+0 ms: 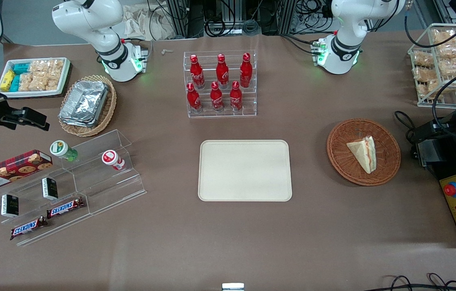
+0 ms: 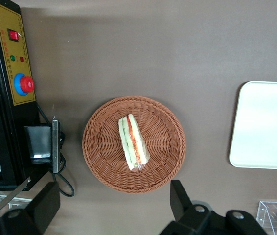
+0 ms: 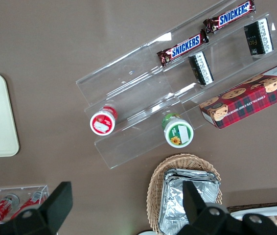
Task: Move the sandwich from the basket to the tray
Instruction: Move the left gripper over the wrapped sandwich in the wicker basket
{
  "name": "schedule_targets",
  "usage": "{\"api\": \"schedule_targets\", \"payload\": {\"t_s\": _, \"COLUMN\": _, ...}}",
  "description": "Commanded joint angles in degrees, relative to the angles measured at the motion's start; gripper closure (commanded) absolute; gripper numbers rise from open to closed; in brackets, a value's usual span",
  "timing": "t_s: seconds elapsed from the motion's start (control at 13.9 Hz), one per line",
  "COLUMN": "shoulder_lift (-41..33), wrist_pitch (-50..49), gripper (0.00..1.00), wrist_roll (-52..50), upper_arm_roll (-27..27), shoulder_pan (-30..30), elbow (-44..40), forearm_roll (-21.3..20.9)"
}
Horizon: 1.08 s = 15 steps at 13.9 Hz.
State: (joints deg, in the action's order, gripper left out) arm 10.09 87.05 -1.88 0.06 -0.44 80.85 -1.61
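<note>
The sandwich, a pale wedge with red, orange and green filling along its cut edge, lies in the round reddish-brown wicker basket. The cream tray is flat on the table beside the basket, toward the parked arm's end, with nothing on it. My left gripper hangs high above the table beside the basket, toward the working arm's end. It is open, with its black fingers spread wide and nothing between them.
A black control box with a red button and cables lies beside the basket at the table edge. A clear rack of red bottles stands farther from the front camera than the tray. A wire rack of snack bags stands at the corner.
</note>
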Motion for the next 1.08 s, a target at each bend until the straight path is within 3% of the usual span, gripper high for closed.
{"api": "schedule_targets", "payload": {"t_s": 0.0, "shoulder_lift": -1.03, "wrist_pitch": -1.36, "gripper": 0.0, "wrist_roll": 0.38, "upper_arm_roll": -0.06, "shoulder_pan": 0.0, "elbow": 2.19, "forearm_roll": -0.84}}
{"api": "schedule_targets", "payload": {"t_s": 0.36, "shoulder_lift": -4.89, "wrist_pitch": 1.09, "gripper": 0.0, "wrist_roll": 0.21, "upper_arm_roll": 0.21, "shoulder_pan": 0.53, "elbow": 11.85, "forearm_roll": -2.26}}
{"api": "schedule_targets", "payload": {"t_s": 0.65, "shoulder_lift": -13.59, "wrist_pitch": 16.62, "gripper": 0.0, "wrist_roll": -2.68, "upper_arm_roll": 0.56, "shoulder_pan": 0.62, "elbow": 31.52, "forearm_roll": -1.73}}
{"api": "schedule_targets", "payload": {"t_s": 1.01, "shoulder_lift": -13.61, "wrist_pitch": 24.28, "gripper": 0.0, "wrist_roll": -4.8, "upper_arm_roll": 0.65, "shoulder_pan": 0.62, "elbow": 41.3, "forearm_roll": -1.99}}
